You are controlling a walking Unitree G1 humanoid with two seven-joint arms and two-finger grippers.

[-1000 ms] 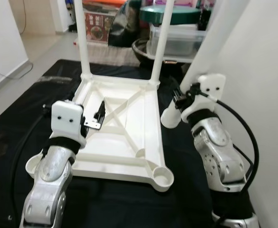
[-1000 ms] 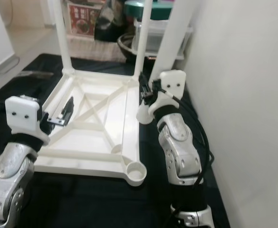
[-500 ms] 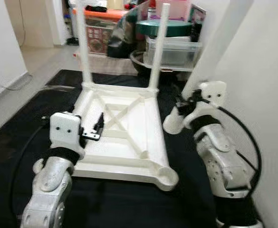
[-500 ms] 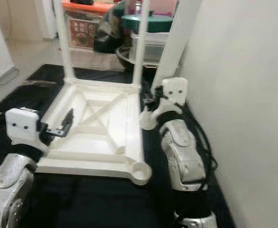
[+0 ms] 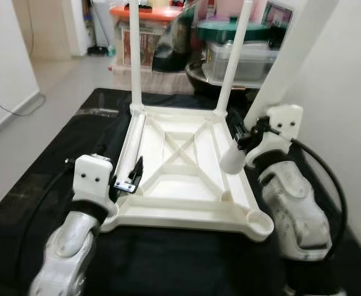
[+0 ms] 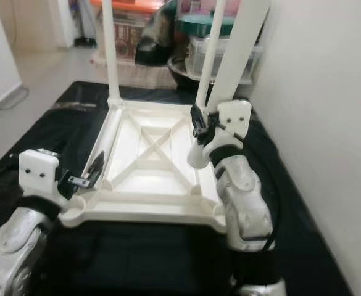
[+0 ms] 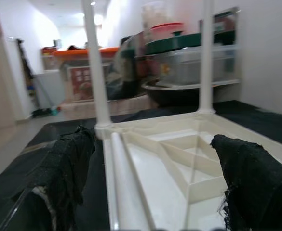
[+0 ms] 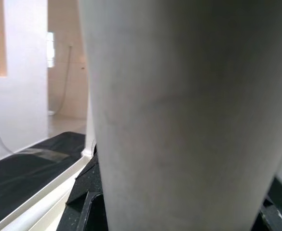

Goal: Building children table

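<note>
The right gripper (image 5: 249, 132), clamping the loose leg (image 5: 273, 80), is carrying it over the upturned tabletop (image 5: 186, 185) towards the near-right socket (image 5: 258, 220); the left gripper (image 5: 132, 179) is hovering, fingers spread.

Black mat (image 5: 38, 185) on pale floor (image 5: 50, 74), white walls (image 5: 347, 92).

Tabletop (image 5: 186, 185) lies upside down on mat (image 5: 57, 160), two legs (image 5: 135, 55) standing up at its far corners, w/ bins (image 5: 239, 52) behind. Left gripper (image 5: 134, 179) sits over tabletop's near-left edge. Right gripper (image 6: 200, 123) at right side holds third leg (image 5: 279, 68) tilted, lower end above tabletop's right rim; wall (image 5: 353, 123) to the right
</note>
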